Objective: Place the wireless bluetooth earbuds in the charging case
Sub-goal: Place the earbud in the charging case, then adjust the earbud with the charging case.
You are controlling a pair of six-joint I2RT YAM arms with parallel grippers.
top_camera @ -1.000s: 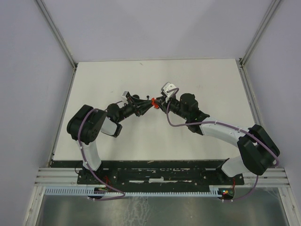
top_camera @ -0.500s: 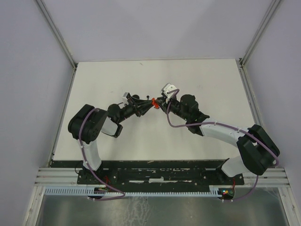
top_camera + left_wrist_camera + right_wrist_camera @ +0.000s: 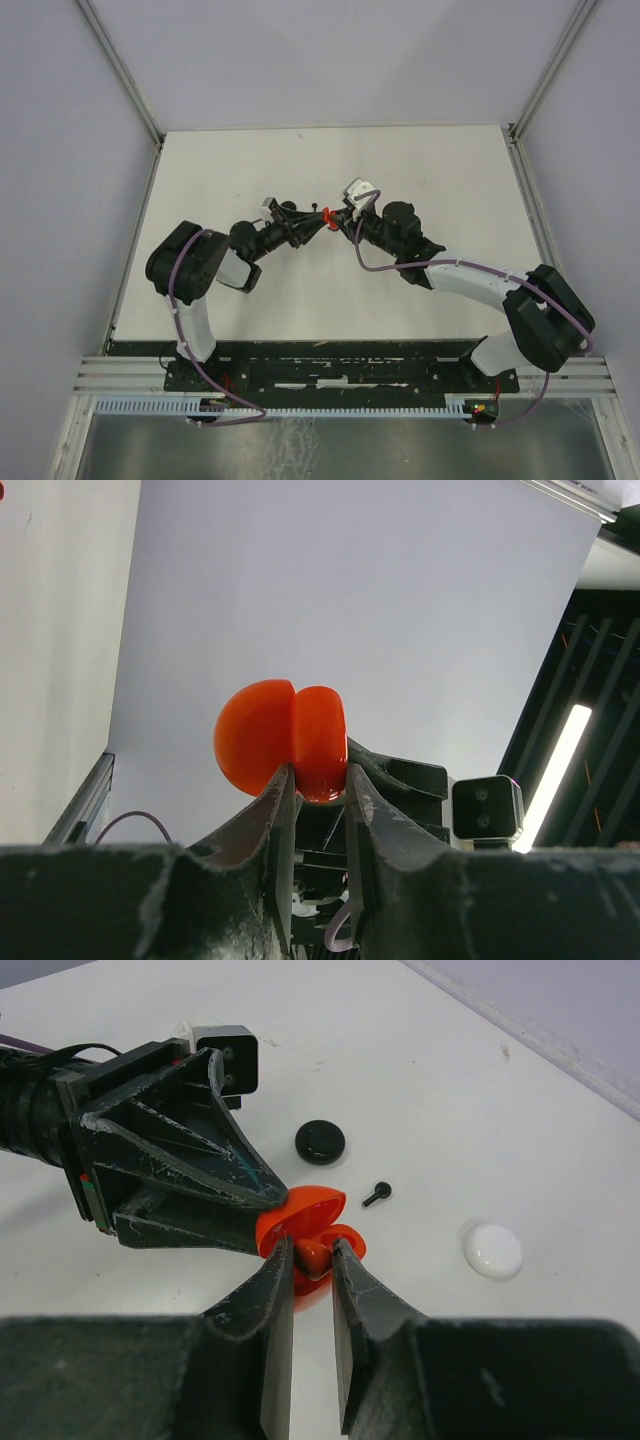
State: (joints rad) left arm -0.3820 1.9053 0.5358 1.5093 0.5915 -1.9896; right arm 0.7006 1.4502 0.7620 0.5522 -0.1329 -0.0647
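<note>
The left hand pinches an open red case, held above the surface; the right hand pinches a small red earbud at its mouth; a black earbud lies on the surface, between a black case and a white case.

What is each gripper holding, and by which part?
The open red case, above the table: left gripper pinches one half's rim, right gripper pinches a small red earbud at the case's mouth.
</note>
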